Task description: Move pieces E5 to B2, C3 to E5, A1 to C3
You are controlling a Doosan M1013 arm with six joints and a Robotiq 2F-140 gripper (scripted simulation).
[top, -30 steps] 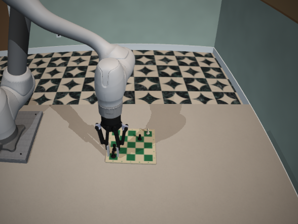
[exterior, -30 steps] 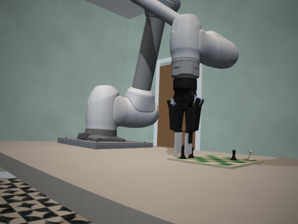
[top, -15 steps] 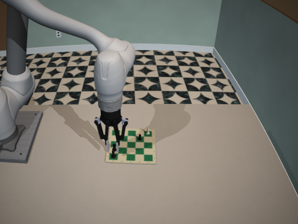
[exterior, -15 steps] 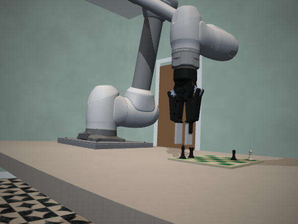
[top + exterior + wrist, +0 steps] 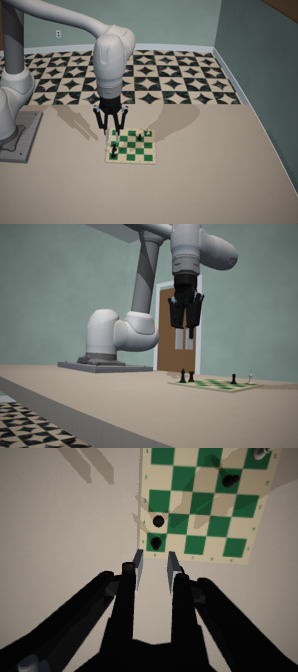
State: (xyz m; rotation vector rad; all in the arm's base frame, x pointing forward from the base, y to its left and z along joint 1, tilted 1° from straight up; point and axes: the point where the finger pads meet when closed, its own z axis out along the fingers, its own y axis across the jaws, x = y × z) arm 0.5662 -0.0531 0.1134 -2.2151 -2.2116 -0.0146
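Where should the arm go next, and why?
Probably carry the tool, open and empty near the board's corner, across to the white pawn on the opposite corner. A black piece stands on this corner, a black pawn diagonally beside the white one; the centre square is bare.

Pale grey rounded arm (image 5: 111, 58), black claw (image 5: 111, 138), pale flat fingertips (image 5: 179, 339).

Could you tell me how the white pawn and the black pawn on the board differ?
The white pawn is pale; the black pawn is dark. The white pawn stands on the board's far corner square, the black pawn one square diagonally inward. Both are upright, alike in shape, and away from the raised gripper.
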